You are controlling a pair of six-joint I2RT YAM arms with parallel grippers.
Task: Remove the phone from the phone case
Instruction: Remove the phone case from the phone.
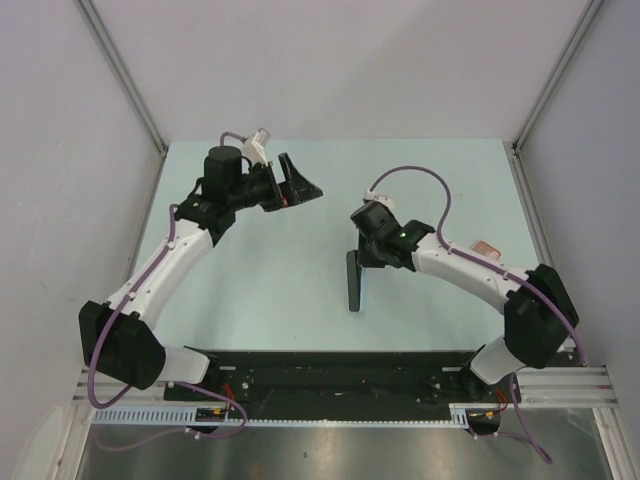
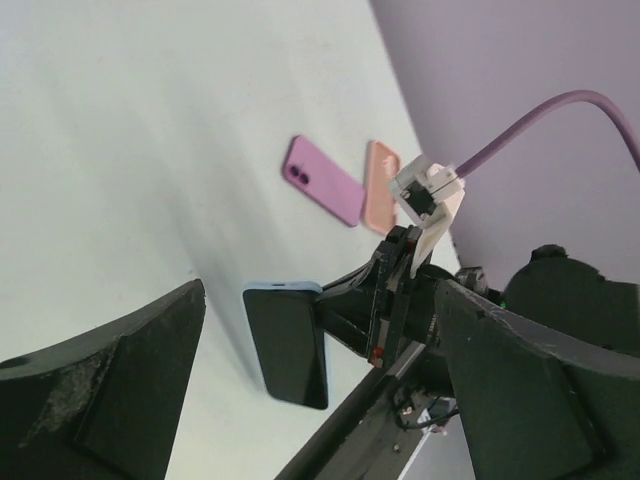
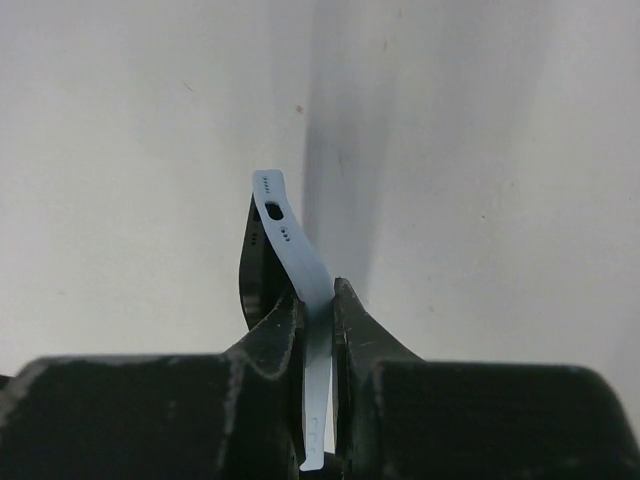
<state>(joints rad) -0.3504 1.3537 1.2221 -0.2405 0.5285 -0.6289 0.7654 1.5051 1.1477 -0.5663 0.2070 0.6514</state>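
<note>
The peel is in hand, not finished. The right gripper (image 3: pixel 318 300) is pressed tight on the pale blue case (image 3: pixel 297 245), holding it on edge near the middle of the worktop (image 1: pixel 250 290). The dark phone (image 2: pixel 290 350) seems still seated, though the case's port end bows away from it in the right wrist view.

The left gripper (image 1: pixel 303 180) hangs spread wide and empty high over the middle of the worktop. Next, I judge, the right must open and then renew its pinch, which could slip.

The worktop is matte, pale green. A purple piece (image 2: pixel 322 180) and a peach piece (image 2: pixel 380 187) lie flat by its right edge. Plain grey walls (image 1: pixel 350 60) enclose it.
</note>
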